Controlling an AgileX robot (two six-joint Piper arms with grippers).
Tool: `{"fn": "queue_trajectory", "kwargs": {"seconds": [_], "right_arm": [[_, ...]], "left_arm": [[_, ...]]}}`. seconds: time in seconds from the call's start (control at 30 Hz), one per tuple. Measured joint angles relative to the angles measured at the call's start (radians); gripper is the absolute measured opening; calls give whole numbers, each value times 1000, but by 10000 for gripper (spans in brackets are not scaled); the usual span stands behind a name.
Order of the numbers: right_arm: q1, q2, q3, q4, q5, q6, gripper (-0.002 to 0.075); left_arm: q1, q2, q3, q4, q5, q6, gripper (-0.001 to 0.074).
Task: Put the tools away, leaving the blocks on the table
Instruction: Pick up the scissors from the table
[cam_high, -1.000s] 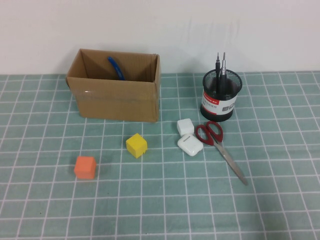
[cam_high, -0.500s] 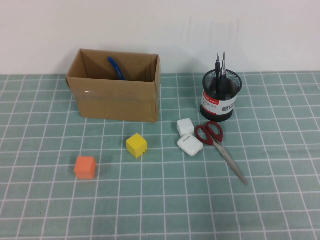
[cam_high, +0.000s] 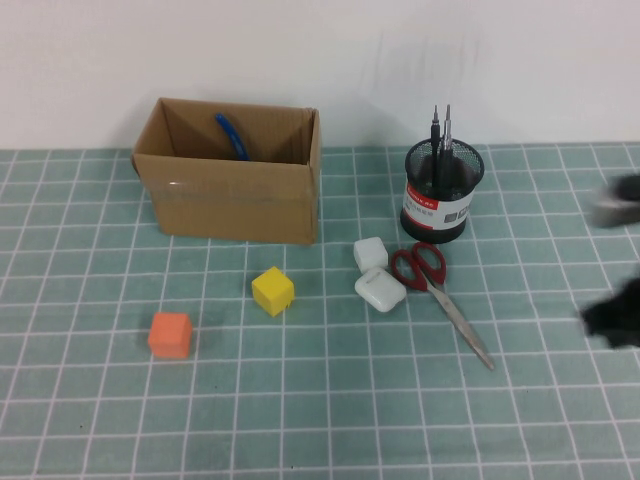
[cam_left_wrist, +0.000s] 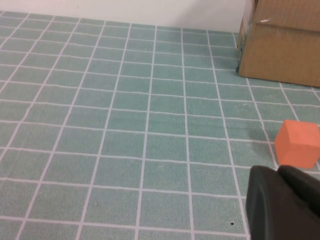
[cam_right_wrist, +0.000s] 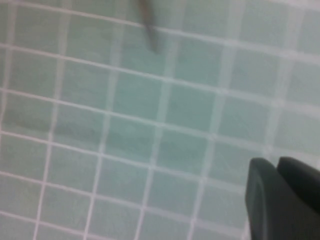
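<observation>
Lying on the teal-green gridded table (cam_high: 100, 420) with blades running near-right from handles just beside the black mesh pen cup (cam_high: 442, 203), red-handled steel scissors (cam_high: 440, 297) sit left of the nearer right gripper (cam_high: 612, 318); left gripper (cam_left_wrist: 285, 205) unseen overhead, by the orange cube (cam_left_wrist: 297, 144).

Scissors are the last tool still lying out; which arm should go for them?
Right, probably. The scissors lie right of centre, and the right gripper shows at that edge. The left gripper is near the orange block, farther off.
</observation>
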Motion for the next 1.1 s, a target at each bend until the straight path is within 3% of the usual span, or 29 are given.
{"fn": "queue_trajectory", "kwargs": {"seconds": [0.2, 0.3, 0.5, 0.57, 1.1], "right_arm": [[151, 268, -191, -54, -9, -85, 27], [180, 379, -264, -58, -13, -135, 110], [191, 571, -384, -96, -43, -171, 348], [191, 625, -424, -103, -54, -175, 384], [207, 780, -529, -67, -143, -237, 404]], "left_arm": [[0, 0, 0, 0, 0, 0, -3], [0, 0, 0, 0, 0, 0, -3], [0, 0, 0, 0, 0, 0, -3], [0, 0, 0, 0, 0, 0, -3], [0, 0, 0, 0, 0, 0, -3]]}}
